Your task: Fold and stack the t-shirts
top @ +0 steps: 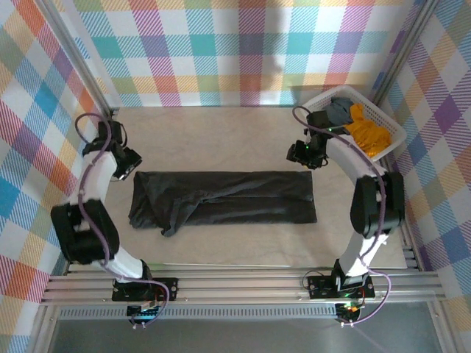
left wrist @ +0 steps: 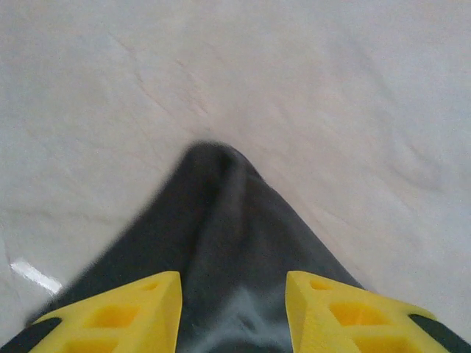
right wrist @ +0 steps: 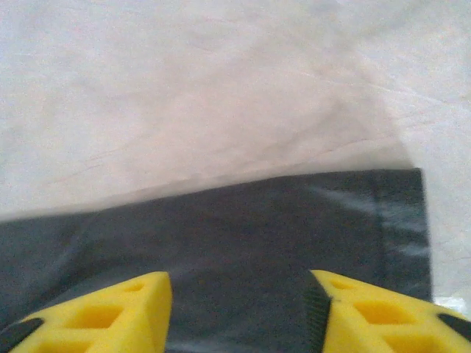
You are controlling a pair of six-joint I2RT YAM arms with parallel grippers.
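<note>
Yellow fingers (left wrist: 118, 316) of left gripper (left wrist: 234, 312): parted, clamping nothing, poised just above a peaked corner of charcoal t-shirt (left wrist: 221, 235). Right gripper (right wrist: 239, 312): likewise parted and empty, over the charcoal t-shirt's flat, hemmed edge. Charcoal t-shirt: folded into a long band across the table (top: 221, 132), rumpled at its left end, one gripper by each far corner. Orange t-shirt (top: 368, 131) and grey t-shirt (top: 340, 109): heaped in white lattice basket (top: 396, 137), beyond the charcoal t-shirt's right end.
</note>
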